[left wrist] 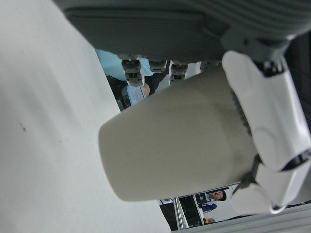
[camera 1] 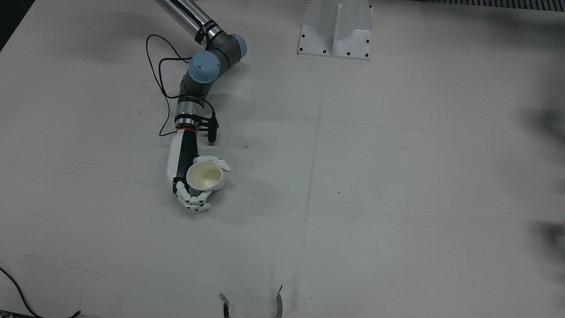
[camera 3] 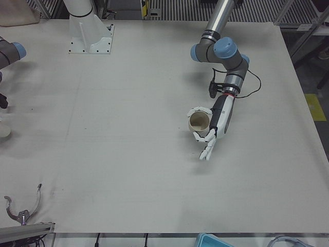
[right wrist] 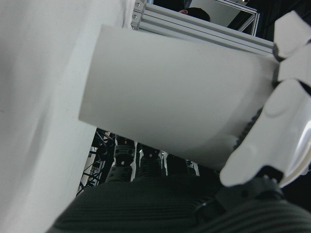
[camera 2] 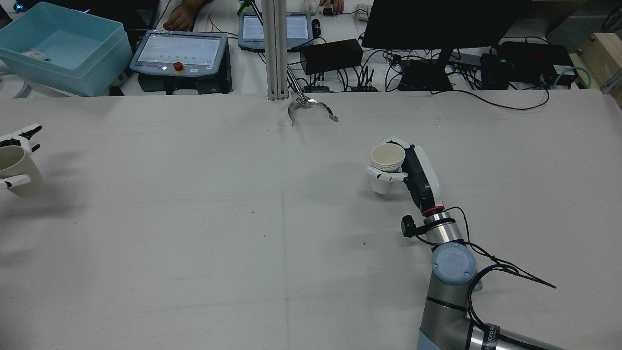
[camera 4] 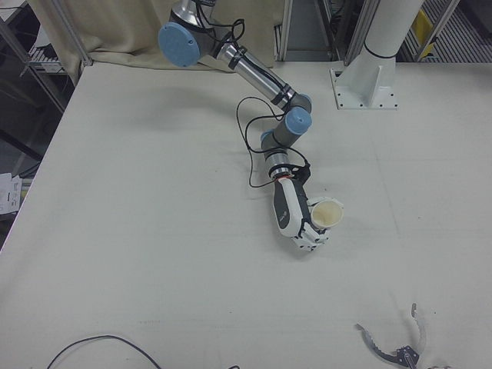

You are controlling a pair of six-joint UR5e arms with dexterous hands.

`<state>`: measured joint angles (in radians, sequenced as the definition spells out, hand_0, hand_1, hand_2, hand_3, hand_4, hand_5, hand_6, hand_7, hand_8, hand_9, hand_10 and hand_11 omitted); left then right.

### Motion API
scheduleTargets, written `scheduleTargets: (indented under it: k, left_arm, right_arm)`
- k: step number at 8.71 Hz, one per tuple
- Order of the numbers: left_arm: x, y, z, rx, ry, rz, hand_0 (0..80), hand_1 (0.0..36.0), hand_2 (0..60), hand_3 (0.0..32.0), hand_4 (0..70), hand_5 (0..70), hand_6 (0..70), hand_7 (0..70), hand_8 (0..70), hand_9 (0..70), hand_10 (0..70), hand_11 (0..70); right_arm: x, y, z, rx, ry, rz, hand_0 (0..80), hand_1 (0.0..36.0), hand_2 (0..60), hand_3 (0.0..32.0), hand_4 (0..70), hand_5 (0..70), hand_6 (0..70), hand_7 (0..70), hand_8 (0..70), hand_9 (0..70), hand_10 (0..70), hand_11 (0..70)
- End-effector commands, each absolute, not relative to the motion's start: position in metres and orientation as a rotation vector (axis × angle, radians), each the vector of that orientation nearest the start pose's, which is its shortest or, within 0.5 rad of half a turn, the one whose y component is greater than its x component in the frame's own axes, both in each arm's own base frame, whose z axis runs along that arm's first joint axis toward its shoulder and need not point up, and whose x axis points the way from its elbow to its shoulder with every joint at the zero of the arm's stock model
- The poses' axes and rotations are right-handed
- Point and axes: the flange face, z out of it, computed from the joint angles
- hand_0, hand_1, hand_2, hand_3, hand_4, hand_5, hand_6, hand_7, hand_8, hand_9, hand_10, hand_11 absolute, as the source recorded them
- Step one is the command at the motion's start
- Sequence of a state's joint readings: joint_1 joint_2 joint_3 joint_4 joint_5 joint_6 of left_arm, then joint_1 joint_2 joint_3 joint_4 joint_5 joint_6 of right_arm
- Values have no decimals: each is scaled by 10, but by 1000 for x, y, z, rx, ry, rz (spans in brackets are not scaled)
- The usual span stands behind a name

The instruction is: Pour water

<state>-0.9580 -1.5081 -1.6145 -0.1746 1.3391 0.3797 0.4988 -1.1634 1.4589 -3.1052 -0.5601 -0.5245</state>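
Observation:
My right hand [camera 2: 422, 179] is shut on a white paper cup [camera 2: 387, 163], held upright and close to the table [camera 2: 194, 233] on the right side of the rear view. From the front, the same cup [camera 1: 204, 176] shows an empty-looking inside. My left hand [camera 3: 218, 122] is shut on a second, cream-coloured cup [camera 3: 198, 121], mouth up, with some fingers hanging loose below it. In the rear view this cup [camera 2: 13, 170] leans at the far left edge, and that hand [camera 2: 19, 138] is half out of frame. The two cups are far apart.
A metal claw-shaped clamp [camera 2: 311, 108] lies at the operators' edge of the table. A white arm pedestal [camera 1: 335, 33] stands at the robot's side. Beyond the table are control tablets [camera 2: 180, 51], a blue bin [camera 2: 63, 46], cables and a person's hand [camera 2: 181, 19].

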Motion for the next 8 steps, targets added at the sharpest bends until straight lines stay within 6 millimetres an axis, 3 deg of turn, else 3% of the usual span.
scheduleTargets:
  k: [1, 2, 3, 5, 6, 7, 8]
  left_arm:
    - [213, -526, 583, -123, 2138, -1572, 457, 360, 600, 0, 317, 700, 59, 126, 22, 51, 64, 117]
    - [255, -536, 547, -178, 2149, -1526, 458, 360, 600, 0, 321, 700, 59, 126, 20, 49, 63, 115]
    - [310, -537, 503, -249, 2137, -1476, 459, 360, 600, 0, 322, 700, 60, 128, 20, 50, 63, 116]
    - [392, -521, 436, -346, 2124, -1382, 457, 360, 600, 0, 323, 700, 59, 126, 20, 48, 64, 116]
    - [411, -522, 401, -314, 2143, -1318, 456, 360, 600, 0, 322, 700, 58, 123, 20, 48, 64, 116]
    - [426, -519, 379, -297, 2164, -1270, 455, 360, 600, 0, 319, 700, 57, 123, 20, 49, 64, 117]
    - [447, -505, 370, -334, 2155, -1244, 458, 360, 600, 0, 325, 700, 59, 126, 21, 50, 64, 117]
  right_arm:
    - [-404, -519, 491, -291, 2514, -2048, 458, 101, 238, 0, 174, 700, 391, 635, 389, 557, 240, 354]
    - [-396, -526, 488, -285, 2531, -2036, 460, 106, 238, 0, 171, 700, 388, 630, 377, 543, 232, 343]
    - [-386, -535, 486, -288, 2544, -2026, 464, 113, 247, 0, 169, 700, 393, 638, 371, 536, 230, 341]
    - [-373, -537, 483, -297, 2541, -2013, 470, 124, 244, 0, 155, 700, 391, 622, 364, 525, 225, 335]
    - [-368, -534, 476, -301, 2540, -2016, 470, 125, 239, 0, 152, 700, 385, 615, 359, 518, 221, 329]
    - [-366, -533, 470, -304, 2540, -2020, 472, 125, 236, 0, 151, 700, 385, 615, 356, 516, 220, 328]
    - [-365, -532, 469, -306, 2540, -2020, 470, 125, 235, 0, 151, 700, 385, 616, 358, 517, 221, 329]
